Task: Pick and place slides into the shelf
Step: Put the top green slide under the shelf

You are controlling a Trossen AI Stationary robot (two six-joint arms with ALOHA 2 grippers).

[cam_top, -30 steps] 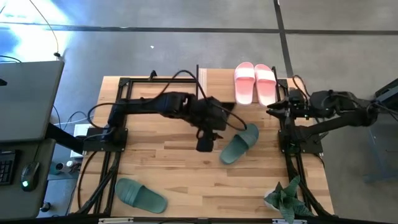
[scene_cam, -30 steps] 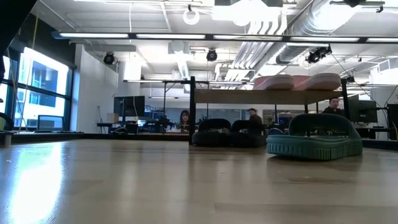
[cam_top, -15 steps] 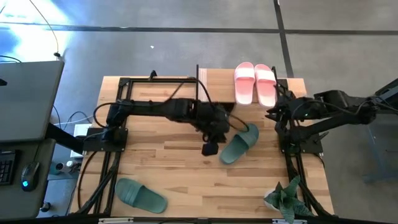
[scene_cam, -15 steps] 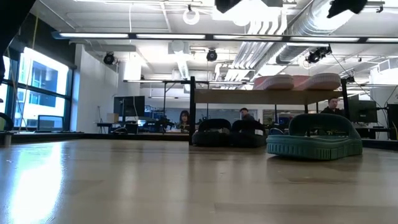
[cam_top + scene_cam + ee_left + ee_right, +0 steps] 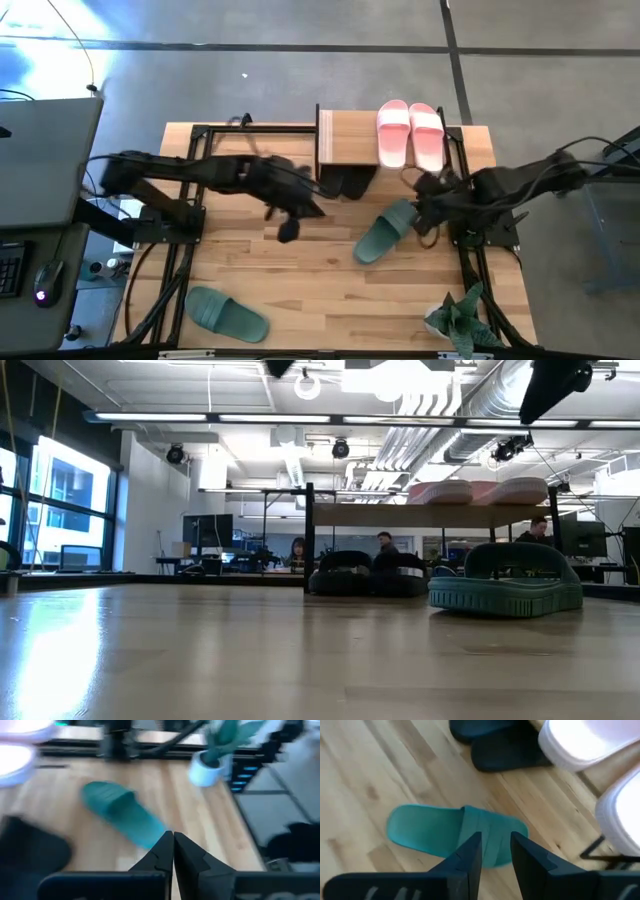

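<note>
A large open robotics lab or workshop. A wooden tabletop stands on a bare grey concrete floor. Beyond it, the low view shows exposed ceiling ducts, long strip lights, tall windows, desks with monitors, and 3 people seated far off. A grey desk stands beside the table.

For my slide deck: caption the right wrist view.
Right hand, slightly open, poised above a green slide; black slides and pink slides lie beyond.
</note>
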